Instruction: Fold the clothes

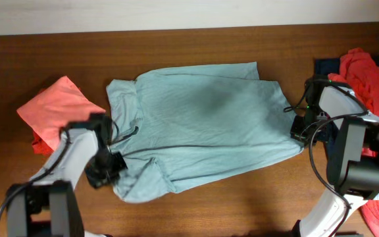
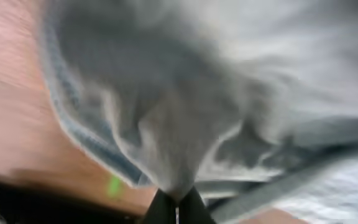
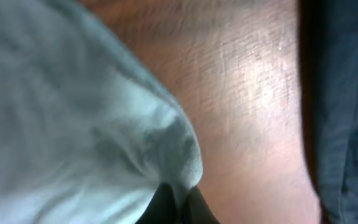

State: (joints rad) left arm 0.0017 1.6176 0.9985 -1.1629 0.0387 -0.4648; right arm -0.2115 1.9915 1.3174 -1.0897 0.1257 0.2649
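Note:
A large pale grey-blue shirt (image 1: 202, 125) lies spread across the middle of the wooden table. My left gripper (image 1: 107, 168) is shut on the shirt's near left part; the left wrist view shows a bunched fold of the shirt (image 2: 166, 130) pinched between the black fingers (image 2: 178, 208). My right gripper (image 1: 299, 126) is shut on the shirt's right edge; the right wrist view shows the shirt's corner (image 3: 104, 124) between the fingers (image 3: 178, 208). A coral-red garment (image 1: 54, 108) lies at the left. Orange-red garments (image 1: 374, 79) and a dark navy one (image 1: 326, 67) are piled at the right.
The bare wooden table (image 1: 242, 204) shows in front of the shirt and behind it. A pale wall strip (image 1: 176, 13) runs along the table's far edge. The dark navy cloth (image 3: 340, 112) lies close beside my right gripper.

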